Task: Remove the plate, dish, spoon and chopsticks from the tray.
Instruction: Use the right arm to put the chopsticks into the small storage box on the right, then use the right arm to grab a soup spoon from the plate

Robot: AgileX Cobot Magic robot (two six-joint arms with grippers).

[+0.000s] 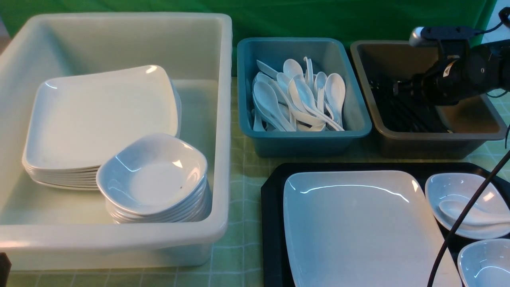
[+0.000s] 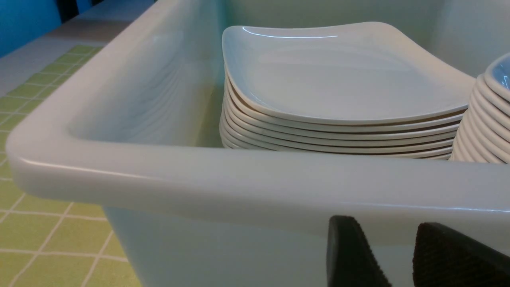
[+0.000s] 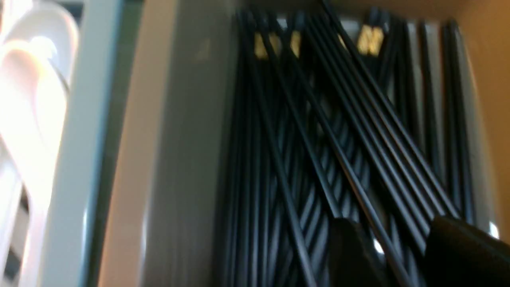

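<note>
The right gripper (image 3: pixel 396 223) hangs over the brown tub (image 1: pixel 430 147) and its jaws stand apart, released. Directly beneath them lie many black chopsticks (image 3: pixel 303 151), crossed over each other on the tub floor. One thin stick runs through the gap between the two fingers (image 3: pixel 346 247), but the wrist picture is blurred and I cannot tell if it touches them or lies with the others below. To one side of these jaws, over the tub wall, is the blue tub (image 1: pixel 303 147) full of white spoons (image 1: pixel 299 99). The plate (image 1: pixel 358 223) lies flat on the tray (image 1: pixel 273 223), well apart from the right jaws, on the robot's side of them. Just beside the plate is a dish (image 1: pixel 450 191) with the spoon (image 1: pixel 484 217) lying in it, and a second dish (image 1: pixel 486 267) is near. The left gripper (image 2: pixel 386 223) also has its jaws parted, with nothing between them, close in front of the outer wall of the white tub (image 2: pixel 199 179). Beyond that wall from the jaws there is a stack of plates (image 2: pixel 338 79), and a stack of dishes (image 2: pixel 486 119) just beside it.
</note>
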